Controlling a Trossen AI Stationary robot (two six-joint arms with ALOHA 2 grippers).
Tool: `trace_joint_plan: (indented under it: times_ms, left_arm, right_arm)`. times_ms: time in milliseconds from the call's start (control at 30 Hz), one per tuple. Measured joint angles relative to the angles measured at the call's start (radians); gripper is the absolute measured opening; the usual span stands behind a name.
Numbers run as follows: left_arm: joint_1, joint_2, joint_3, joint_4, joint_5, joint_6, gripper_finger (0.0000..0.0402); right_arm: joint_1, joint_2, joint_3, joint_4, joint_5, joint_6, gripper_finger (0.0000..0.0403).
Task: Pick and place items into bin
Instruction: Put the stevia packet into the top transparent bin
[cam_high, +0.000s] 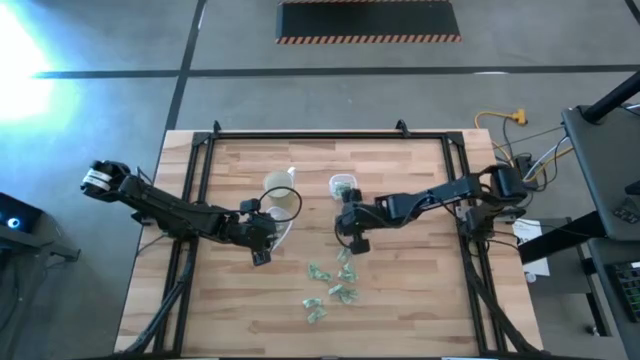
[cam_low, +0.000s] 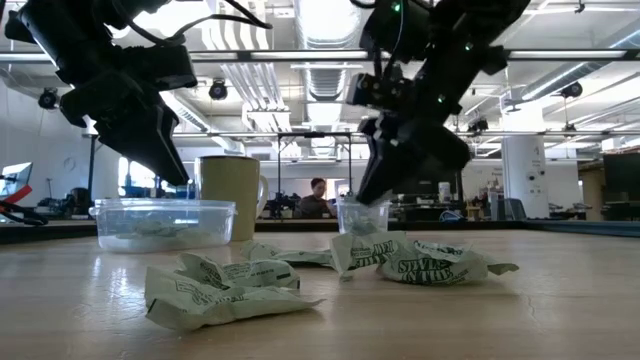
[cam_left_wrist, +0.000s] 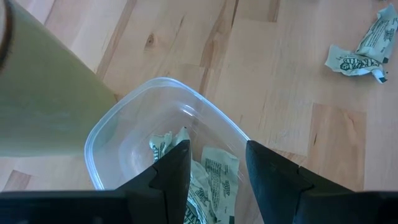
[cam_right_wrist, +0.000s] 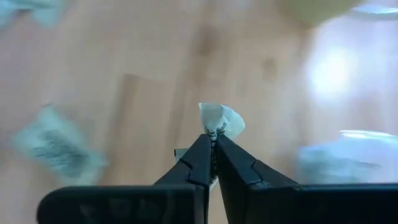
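Several small pale-green and white wrapped pieces (cam_high: 340, 290) lie loose on the wooden table (cam_high: 420, 300) near its front middle; in the low view they lie in the foreground (cam_low: 215, 290). A clear plastic bin (cam_left_wrist: 124, 130) holds a few more pieces (cam_left_wrist: 214, 177). My left gripper (cam_left_wrist: 216, 163) hangs open just above the bin, touching nothing. My right gripper (cam_right_wrist: 213, 146), right of the bin, is shut on one wrapped piece (cam_right_wrist: 221, 121). My right gripper pinches one crinkled wrapped piece by an edge (cam_right_wrist: 214, 132) between its two fingertips. The fingers slant down from the table's right side. Most of the piece sticks out past the fingertips. The fingertips stand above the tabletop in the low view (cam_low: 368, 195).
A pale yellowish cup (cam_high: 283, 195) stands just behind the bin (cam_low: 165, 222). A small clear cup (cam_high: 345, 185) stands behind my right gripper (cam_high: 355, 240). Bare wood lies to the right and along the far edge. People sit in the room beyond the table.
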Motion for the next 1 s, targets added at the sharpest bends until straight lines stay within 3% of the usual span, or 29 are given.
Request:
trace_joint_plan:
  times_ms: [267, 567, 867, 1000]
  left_arm:
    - [0.0, 0.0, 0.0, 0.0, -0.006, 0.001, 0.0139]
    - [0.0, 0.0, 0.0, 0.001, -0.007, -0.002, 0.0139]
    - [0.0, 0.0, 0.0, 0.001, -0.007, -0.007, 0.0139]
    - [0.0, 0.0, 0.0, 0.001, -0.007, -0.007, 0.0139]
  right_arm:
    - [-0.059, -0.047, 0.0, 0.054, 0.253, -0.074, 0.0013]
    - [-0.179, -0.033, -0.002, 0.085, 0.253, -0.043, 0.0013]
    - [-0.201, -0.033, -0.011, 0.085, 0.25, 0.002, 0.0015]
    - [-0.201, -0.033, -0.017, 0.08, 0.248, -0.003, 0.0039]
